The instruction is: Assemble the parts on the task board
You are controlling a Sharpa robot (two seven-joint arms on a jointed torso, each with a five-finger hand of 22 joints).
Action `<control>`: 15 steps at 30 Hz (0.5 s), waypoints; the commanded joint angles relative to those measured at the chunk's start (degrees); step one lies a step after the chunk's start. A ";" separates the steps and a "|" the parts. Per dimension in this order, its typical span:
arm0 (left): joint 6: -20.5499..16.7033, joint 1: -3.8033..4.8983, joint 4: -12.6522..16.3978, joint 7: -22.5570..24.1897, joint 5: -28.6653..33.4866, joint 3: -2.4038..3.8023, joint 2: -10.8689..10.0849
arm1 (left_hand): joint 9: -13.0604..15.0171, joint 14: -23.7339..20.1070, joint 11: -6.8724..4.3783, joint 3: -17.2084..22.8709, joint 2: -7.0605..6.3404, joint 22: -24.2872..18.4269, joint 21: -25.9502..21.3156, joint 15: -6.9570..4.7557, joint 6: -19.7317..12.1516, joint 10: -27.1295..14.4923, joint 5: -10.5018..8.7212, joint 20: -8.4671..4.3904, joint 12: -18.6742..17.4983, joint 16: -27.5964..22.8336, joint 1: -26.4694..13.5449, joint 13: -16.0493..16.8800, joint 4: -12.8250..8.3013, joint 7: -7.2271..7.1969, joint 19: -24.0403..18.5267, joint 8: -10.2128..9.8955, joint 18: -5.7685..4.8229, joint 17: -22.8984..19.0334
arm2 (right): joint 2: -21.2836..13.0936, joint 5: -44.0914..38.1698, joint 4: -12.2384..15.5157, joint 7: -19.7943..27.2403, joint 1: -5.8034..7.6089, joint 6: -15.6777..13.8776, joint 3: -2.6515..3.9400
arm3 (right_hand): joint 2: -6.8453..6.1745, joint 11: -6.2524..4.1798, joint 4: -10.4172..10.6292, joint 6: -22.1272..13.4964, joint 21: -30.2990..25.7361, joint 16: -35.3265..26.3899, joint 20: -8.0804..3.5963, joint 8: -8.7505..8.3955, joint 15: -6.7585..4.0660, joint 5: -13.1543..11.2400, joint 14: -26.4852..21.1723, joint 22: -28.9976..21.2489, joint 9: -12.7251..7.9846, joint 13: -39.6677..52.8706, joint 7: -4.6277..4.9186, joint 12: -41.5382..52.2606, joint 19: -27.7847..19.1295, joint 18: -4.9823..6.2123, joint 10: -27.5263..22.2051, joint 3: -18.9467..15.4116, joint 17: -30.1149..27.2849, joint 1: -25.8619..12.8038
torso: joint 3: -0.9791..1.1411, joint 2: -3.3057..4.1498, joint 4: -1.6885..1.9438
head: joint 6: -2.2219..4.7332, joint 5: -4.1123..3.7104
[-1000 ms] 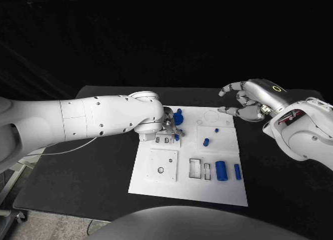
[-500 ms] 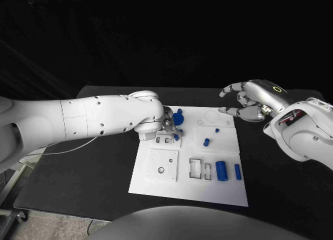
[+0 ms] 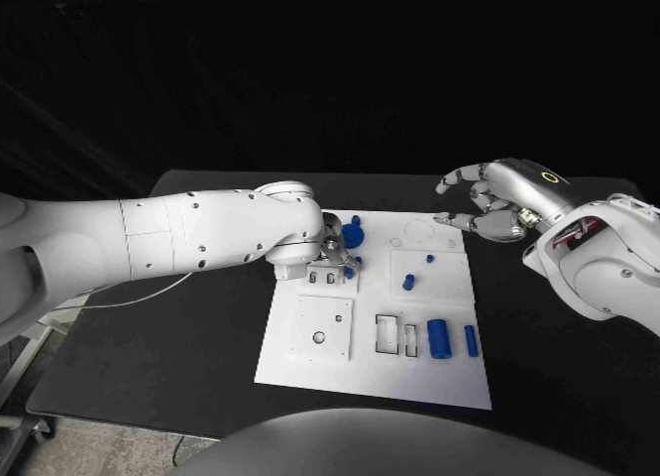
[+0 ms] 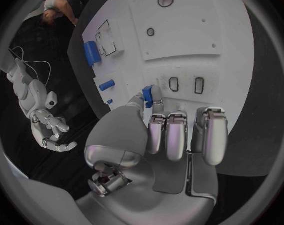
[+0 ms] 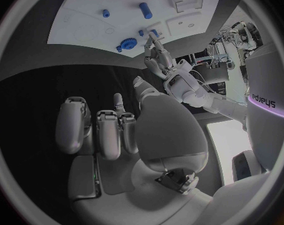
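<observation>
My left hand (image 3: 330, 256) is down over the far-left part of the task board (image 3: 309, 357), and it's pinching a small blue part (image 4: 147, 93) between thumb and a fingertip, just to the right of the two little rectangular slots (image 4: 185, 84). The rest of those fingers (image 4: 177, 135) are just curled loosely above the white board, not touching anything as far as I can see.

My right hand (image 3: 488, 206) is up off the board's far-right corner, holding nothing, fingers half curled but spread apart.

On the board itself: a blue gear-looking part (image 3: 355, 235) just beside my left hand, a tiny blue peg (image 3: 429, 259) and a short blue cylinder (image 3: 409, 283) mid-board, and nearer me a fat blue cylinder (image 3: 439, 338) with a thin blue bar (image 3: 472, 340) beside it.
</observation>
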 commanded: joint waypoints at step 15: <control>0.20 -0.28 1.31 0.69 0.94 -0.10 -2.14 | 2.40 6.12 -0.20 9.55 -3.32 12.99 -0.57 -0.19 1.19 6.00 7.16 -0.35 0.14 0.14 0.52 15.06 -3.75 -0.07 3.24 -3.89 0.38 15.07 | -0.12 1.04 -0.17 -0.60 -0.04 1.49 0.01 | 0.48 0.26 -0.18 0.53 -0.53 -0.38 0.03 0.16 0.22 0.69 4.19 9.23 -0.29 15.10 -0.12 0.22 0.04 -0.16 6.01 0.54 9.57 0.74 | -0.02 0.05 0.00 | 0.00 -0.25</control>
